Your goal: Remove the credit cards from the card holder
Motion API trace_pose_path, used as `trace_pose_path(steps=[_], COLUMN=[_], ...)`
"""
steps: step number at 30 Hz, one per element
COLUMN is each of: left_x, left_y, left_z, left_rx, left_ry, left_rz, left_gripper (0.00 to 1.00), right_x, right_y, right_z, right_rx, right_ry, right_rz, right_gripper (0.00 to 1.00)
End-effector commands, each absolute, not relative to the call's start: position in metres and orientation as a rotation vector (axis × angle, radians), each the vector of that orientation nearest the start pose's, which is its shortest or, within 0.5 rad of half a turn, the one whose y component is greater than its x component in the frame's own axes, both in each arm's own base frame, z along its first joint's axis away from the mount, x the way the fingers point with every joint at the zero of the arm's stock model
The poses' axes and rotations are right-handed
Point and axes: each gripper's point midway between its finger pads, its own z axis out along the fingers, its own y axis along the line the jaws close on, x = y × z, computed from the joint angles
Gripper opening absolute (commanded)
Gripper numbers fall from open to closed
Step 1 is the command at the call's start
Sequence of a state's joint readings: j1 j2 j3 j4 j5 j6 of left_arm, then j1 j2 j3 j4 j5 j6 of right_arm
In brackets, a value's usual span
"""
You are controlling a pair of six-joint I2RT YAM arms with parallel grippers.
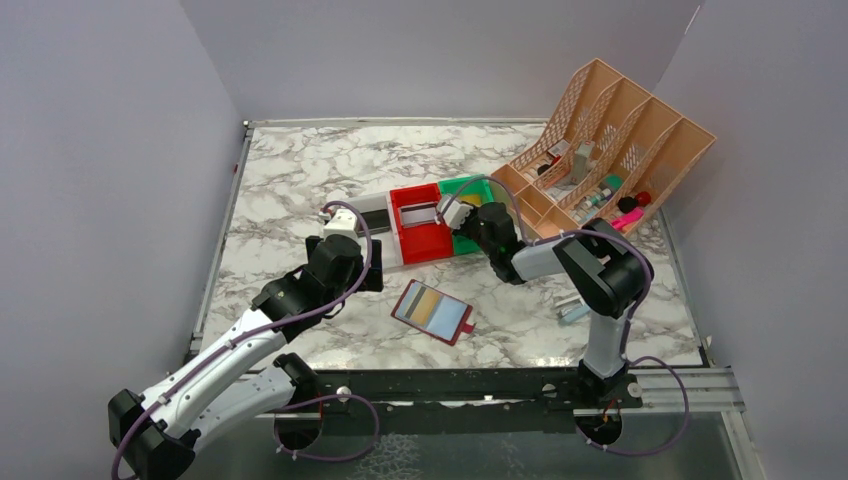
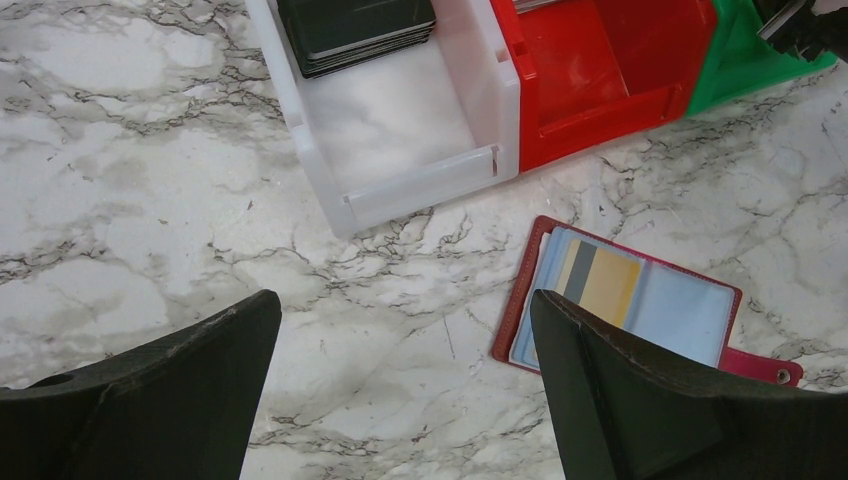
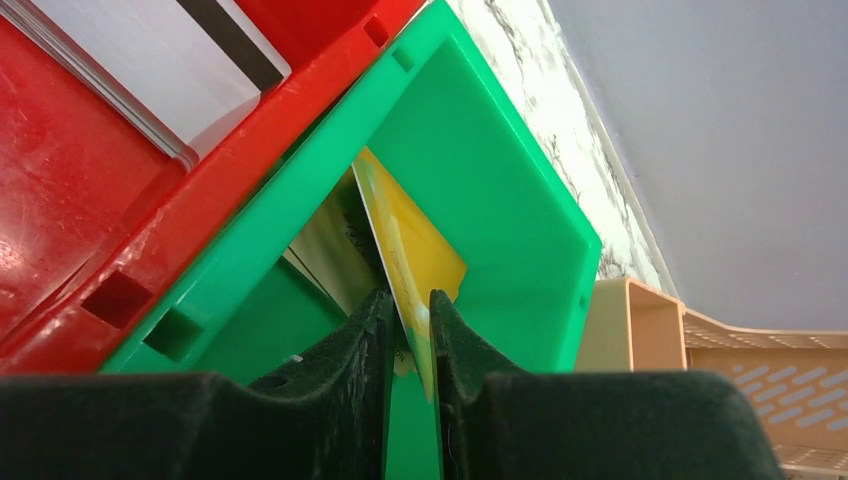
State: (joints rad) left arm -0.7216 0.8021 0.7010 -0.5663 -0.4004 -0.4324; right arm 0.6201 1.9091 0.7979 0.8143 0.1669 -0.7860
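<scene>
The card holder [image 1: 432,311], dark red with a light-blue pocketed face, lies open on the marble in front of the bins. In the left wrist view the card holder [image 2: 690,315] shows a gold card [image 2: 612,288] with a dark grey stripe [image 2: 580,272] in its pocket. My left gripper [image 2: 405,300] hovers wide open to its left, holding nothing. My right gripper [image 3: 408,300] reaches into the green bin [image 3: 500,150]; its jaws are slightly parted around a yellow-gold card [image 3: 415,250] that stands on edge between them.
A red bin [image 1: 420,238] holds a silver card [image 3: 150,50]. A clear bin [image 2: 400,120] holds a stack of black cards [image 2: 355,30]. A peach slotted organizer [image 1: 610,140] with small items stands at the back right. Grey walls enclose the table.
</scene>
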Motion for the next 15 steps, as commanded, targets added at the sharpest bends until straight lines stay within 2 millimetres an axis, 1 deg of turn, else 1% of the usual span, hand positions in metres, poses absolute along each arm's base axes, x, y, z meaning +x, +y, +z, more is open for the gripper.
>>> trace_pose_path(steps=[1, 6, 12, 13, 15], left_x=[0.2273, 0.2274, 0.2271, 0.2271, 0.2270], left_y=[-0.1306, -0.1311, -0.1317, -0.1322, -0.1318], left_z=[0.1661, 0.1651, 0.1633, 0.1633, 0.1625], left_rx=[0.104, 0.106, 0.112, 0.113, 0.114], left_ry=[2.166, 2.170, 2.177, 2.177, 2.180], left_rz=[-0.222, -0.221, -0.220, -0.221, -0.218], left_gripper=[0.99, 0.99, 0.99, 0.99, 0.99], right_x=[0.4420, 0.4468, 0.4470, 0.4464, 0.4451], right_y=[0.2343, 0.2293, 0.2251, 0.2249, 0.2256], right_z=[0.0669, 0.0701, 0.0693, 0.0702, 0.0731], right_rx=[-1.138, -1.103, -1.072, -1.066, -1.051], right_ry=[1.502, 1.502, 1.526, 1.528, 1.531], right_rz=[-0.328, -0.369, -0.377, -0.372, -0.355], right_gripper=[0.25, 0.27, 0.29, 0.31, 0.42])
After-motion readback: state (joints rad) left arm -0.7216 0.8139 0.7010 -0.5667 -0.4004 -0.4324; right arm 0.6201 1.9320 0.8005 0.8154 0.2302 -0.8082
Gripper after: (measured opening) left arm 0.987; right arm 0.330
